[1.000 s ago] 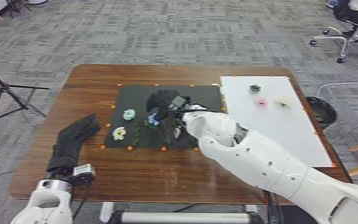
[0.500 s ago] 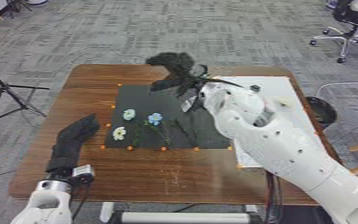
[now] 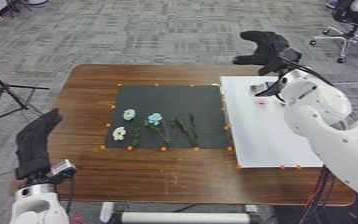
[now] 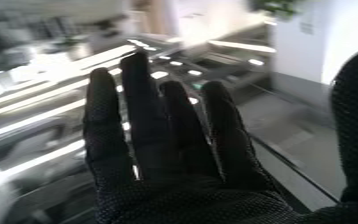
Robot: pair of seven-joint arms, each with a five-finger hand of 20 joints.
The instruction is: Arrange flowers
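Right robot hand point(image 3: 269, 47), raised past the far edge of the counter point(image 3: 184, 187), fingers straight and spread, thumb well apart, holding nothing. The blue flower point(image 3: 155, 118), pale flower point(image 3: 128, 114) and white flower point(image 3: 119, 133) lie nearer the robot and to its left, on the black mat point(image 3: 162, 97); the pink flower point(image 3: 261, 101) lies just nearer the robot than it, on the white board point(image 3: 269, 140). For a clean pick, it should probably descend steeply and pinch a stem close under the bloom (petals crush easily), lifting straight up lest neighbouring stems drag. The left robot hand point(image 3: 35, 140) moves slowly leftward, fingers extended, by the brown wooden counter's left edge. Grey carpet point(image 3: 158, 40) spreads beyond both; a tripod point(image 3: 5, 86) stands past the left robot hand.
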